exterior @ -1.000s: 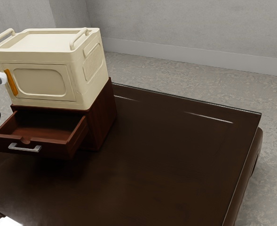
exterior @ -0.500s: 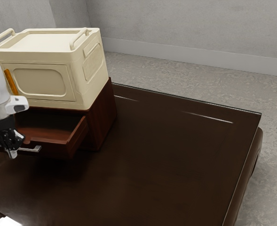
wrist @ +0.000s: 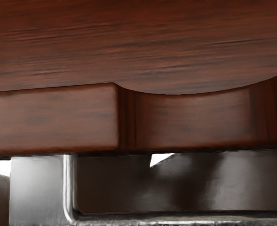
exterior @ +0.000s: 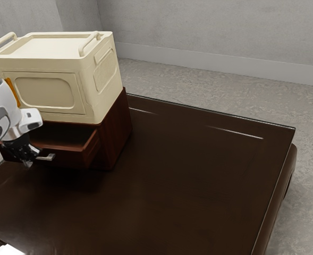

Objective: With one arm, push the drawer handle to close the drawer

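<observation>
In the exterior view, my black gripper [exterior: 28, 154] is at the front of the dark red wooden drawer [exterior: 66, 155], against or very close to its silver handle [exterior: 48, 157]; whether the fingers touch it I cannot tell. The drawer stands partly out of its cabinet [exterior: 113, 135]. My hand covers the left part of the drawer front. From the wrist view, the drawer's top edge with its curved notch [wrist: 190, 120] lies just under my hand, the metal handle [wrist: 35, 188] beside it.
A cream box [exterior: 44, 95] with two top handles and an orange door pull [exterior: 13, 92] sits on the cabinet. The dark table [exterior: 188, 175] extends toward the exterior view's right. A white object [exterior: 7, 249] is at the lower left corner.
My arm came in from the exterior view's left to the drawer front, then moved on toward the cabinet. The drawer has slid partway inward, and its handle has shifted with it.
</observation>
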### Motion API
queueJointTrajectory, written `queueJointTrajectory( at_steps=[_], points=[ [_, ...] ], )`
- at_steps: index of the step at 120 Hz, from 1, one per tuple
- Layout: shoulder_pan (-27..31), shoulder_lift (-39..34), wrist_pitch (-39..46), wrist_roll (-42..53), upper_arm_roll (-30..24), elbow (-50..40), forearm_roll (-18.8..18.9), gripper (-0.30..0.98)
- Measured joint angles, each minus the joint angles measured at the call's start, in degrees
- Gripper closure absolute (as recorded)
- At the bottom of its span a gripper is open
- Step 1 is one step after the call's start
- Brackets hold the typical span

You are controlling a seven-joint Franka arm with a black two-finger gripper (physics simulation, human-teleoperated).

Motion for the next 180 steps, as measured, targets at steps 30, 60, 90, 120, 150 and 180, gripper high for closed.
queueJointTrajectory(
  at_steps=[30,60,90,120,150,180],
  points=[
    [-0.2,2.7,9.9,-1.5,0.0,0.4,0.3,0.78],
    [-0.4,6.5,16.1,-2.4,-0.1,2.8,0.4,0.78],
    [-0.5,10.2,18.5,-3.1,-0.3,6.5,1.7,0.78],
    [-1.0,12.7,20.2,-3.7,-0.4,8.7,2.5,0.8],
    [-4.1,5.7,13.5,-4.4,0.2,4.6,2.4,0.79],
    [-19.4,-4.4,-7.3,-5.3,6.7,6.9,-1.2,0.51]
  ],
)
